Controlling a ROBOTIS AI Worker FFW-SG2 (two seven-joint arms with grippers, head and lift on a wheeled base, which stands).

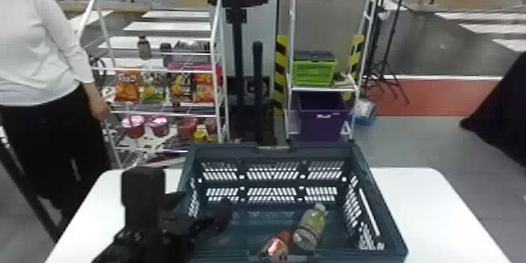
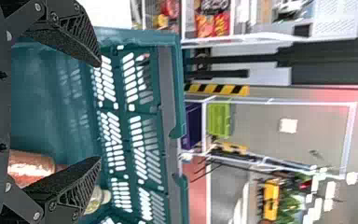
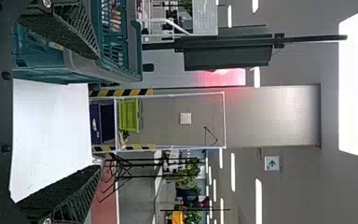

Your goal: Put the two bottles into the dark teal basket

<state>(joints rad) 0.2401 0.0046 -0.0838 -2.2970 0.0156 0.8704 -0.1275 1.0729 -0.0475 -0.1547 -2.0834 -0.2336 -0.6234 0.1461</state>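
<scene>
In the head view my left gripper point(image 1: 203, 207) is over the left part of the dark teal basket point(image 1: 364, 172). A green-yellow bottle point(image 1: 311, 225) and a red-orange bottle point(image 1: 276, 244) lie inside, close together near the front wall. The left wrist view has my left gripper point(image 2: 98, 112) open, nothing between its fingertips, with the red-orange bottle point(image 2: 28, 165) partly behind one finger and the pale bottle point(image 2: 95, 200) beyond it. My right gripper point(image 3: 98, 112) stands open in the right wrist view, beside the basket point(image 3: 74, 67) and holding nothing.
The white table point(image 1: 426, 203) extends on both sides of the basket. Behind it stand a snack rack point(image 1: 164, 109) and a shelf holding a green crate point(image 1: 313, 71) and a purple bin point(image 1: 323, 119). A person stands at the far left.
</scene>
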